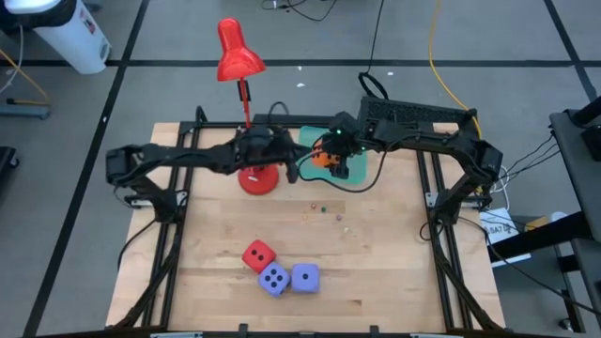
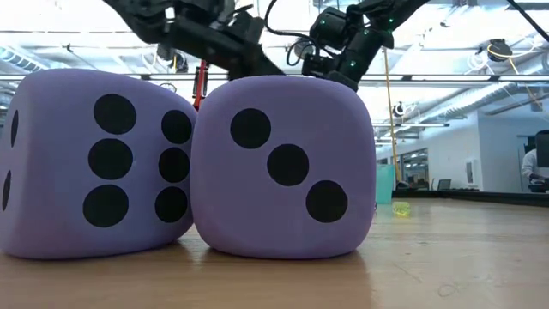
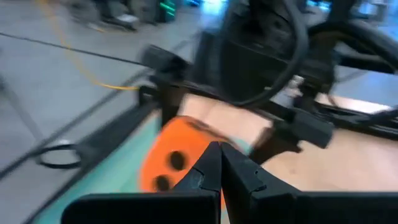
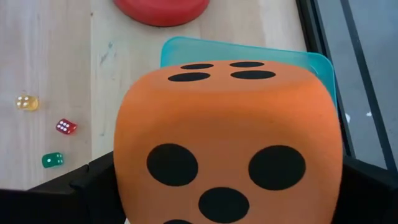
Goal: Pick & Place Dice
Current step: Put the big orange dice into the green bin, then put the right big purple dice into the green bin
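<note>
Wooden table (image 1: 376,253): orange die (image 4: 227,140) gripped in right end effector (image 1: 335,162).

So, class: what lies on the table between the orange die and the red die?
Only tiny dice, scattered, between orange die and red die: the high view shows them; the right wrist view shows yellow, red, green.

Matt, foam-like orange die (image 4: 227,137), matt lavender dice (image 2: 283,167), pale grained wooden bench (image 1: 376,244), glossy red lamp base (image 4: 161,9), translucent small plastic dice (image 4: 65,127).
</note>
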Available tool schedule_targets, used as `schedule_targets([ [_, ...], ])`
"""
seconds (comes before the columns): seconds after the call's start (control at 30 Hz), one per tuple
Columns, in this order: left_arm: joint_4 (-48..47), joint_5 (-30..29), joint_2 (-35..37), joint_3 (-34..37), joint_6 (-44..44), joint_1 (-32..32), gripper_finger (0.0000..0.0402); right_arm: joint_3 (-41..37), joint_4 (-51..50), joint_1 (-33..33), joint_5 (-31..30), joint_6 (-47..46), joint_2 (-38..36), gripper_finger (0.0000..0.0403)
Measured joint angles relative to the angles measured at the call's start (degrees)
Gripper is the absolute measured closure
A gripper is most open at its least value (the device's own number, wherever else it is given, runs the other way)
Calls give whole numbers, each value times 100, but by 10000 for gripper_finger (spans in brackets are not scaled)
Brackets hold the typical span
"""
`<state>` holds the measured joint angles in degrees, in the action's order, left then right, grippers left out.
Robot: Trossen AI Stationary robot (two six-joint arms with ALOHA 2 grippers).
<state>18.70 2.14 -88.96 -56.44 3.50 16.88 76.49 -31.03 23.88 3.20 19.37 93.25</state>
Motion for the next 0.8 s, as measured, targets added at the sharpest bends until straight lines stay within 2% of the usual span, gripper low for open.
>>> schedule_targets([
  [0.13,-459,461,-460,-574,-78,34,399,0,-2,0,9,111,0,5],
  [0.37,-1405,548,-1099,-1429,-296,55,400,0,-2,0,11,259,0,5],
  [0.57,-1705,661,-1415,-1605,-176,284,400,-4,3,4,27,430,-7,5],
  [0.7,-1706,1019,-1608,-1605,39,476,400,-4,21,0,395,532,-4,5],
  [0.8,-1744,1033,-1664,-1605,3,506,400,-4,-19,0,429,517,-4,5],
])
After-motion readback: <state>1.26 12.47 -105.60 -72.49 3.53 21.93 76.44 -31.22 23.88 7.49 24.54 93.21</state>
